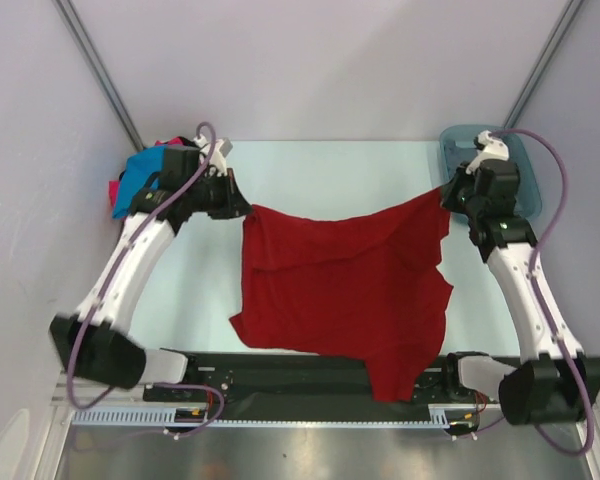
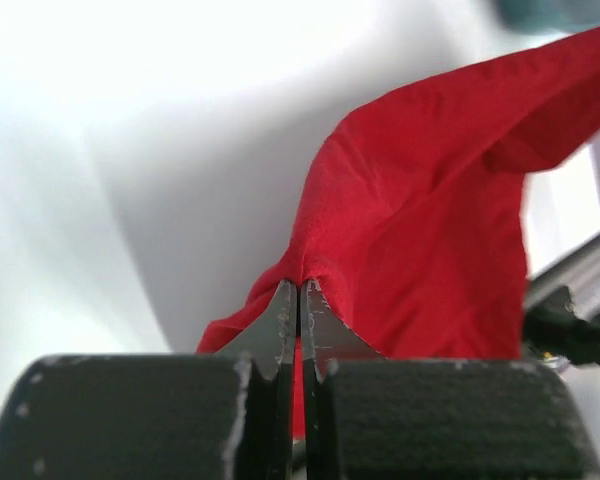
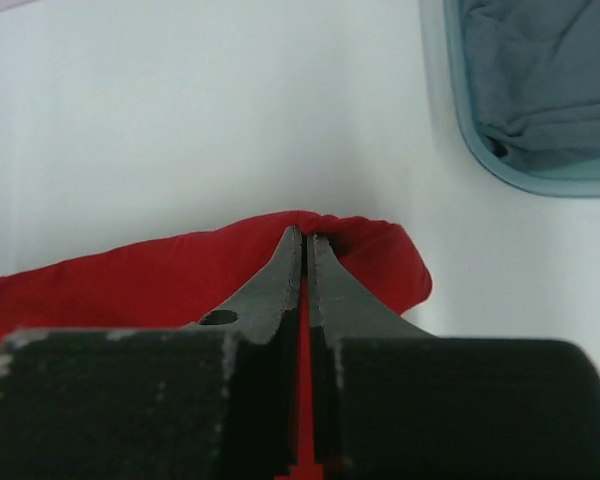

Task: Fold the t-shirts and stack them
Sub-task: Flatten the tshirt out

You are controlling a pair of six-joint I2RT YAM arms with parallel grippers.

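Observation:
A dark red t-shirt (image 1: 345,290) hangs stretched between both arms over the middle of the table, its lower part drooping past the near edge. My left gripper (image 1: 246,209) is shut on its upper left corner; the wrist view shows the red cloth (image 2: 420,220) pinched at the fingertips (image 2: 298,290). My right gripper (image 1: 446,196) is shut on the upper right corner, with a fold of red cloth (image 3: 380,255) bunched at its tips (image 3: 307,235). A bright blue t-shirt (image 1: 135,178) and a hot pink one (image 1: 114,190) lie heaped behind the left arm. A grey t-shirt (image 3: 545,85) lies in the tub.
A teal plastic tub (image 1: 528,195) stands at the back right corner, behind the right arm. Slanted metal posts (image 1: 100,70) rise at both back corners. A black rail (image 1: 280,372) runs along the near table edge between the arm bases.

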